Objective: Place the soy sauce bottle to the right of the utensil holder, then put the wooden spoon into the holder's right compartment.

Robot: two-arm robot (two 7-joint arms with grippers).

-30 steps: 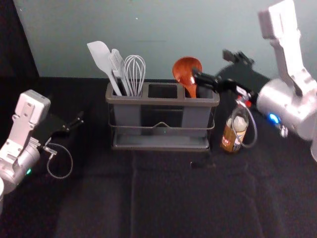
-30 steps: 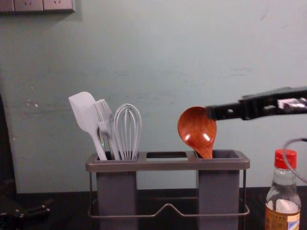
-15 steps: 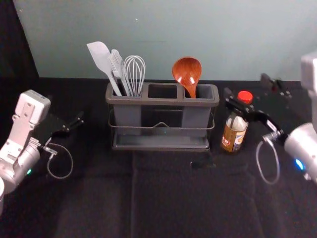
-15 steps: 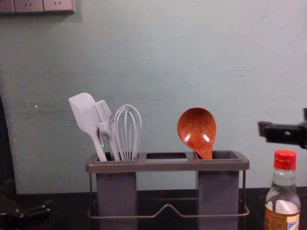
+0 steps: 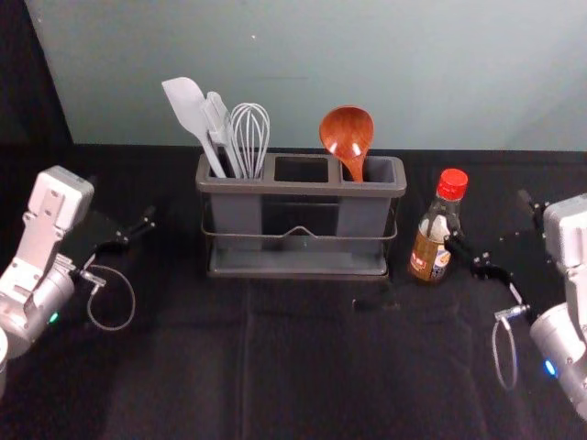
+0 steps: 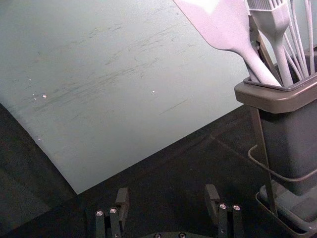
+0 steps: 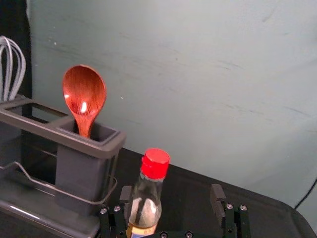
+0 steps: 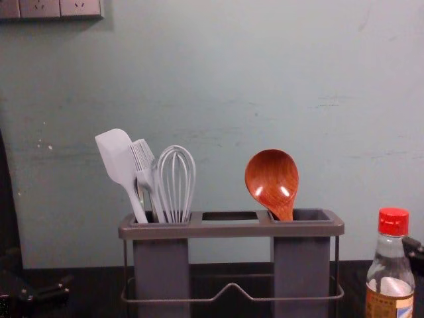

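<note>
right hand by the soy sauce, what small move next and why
Probably ease the right hand back, clear of the soy sauce bottle, without closing it: its fingers are open, the bottle stands right of the utensil holder, and the wooden spoon sits in the right compartment.

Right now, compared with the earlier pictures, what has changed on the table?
The right gripper has moved from beside the bowl of the wooden spoon down and to the right, and is now open beside the soy sauce bottle. The spoon, bottle, utensil holder and left gripper, parked open at the left, stayed put.
</note>
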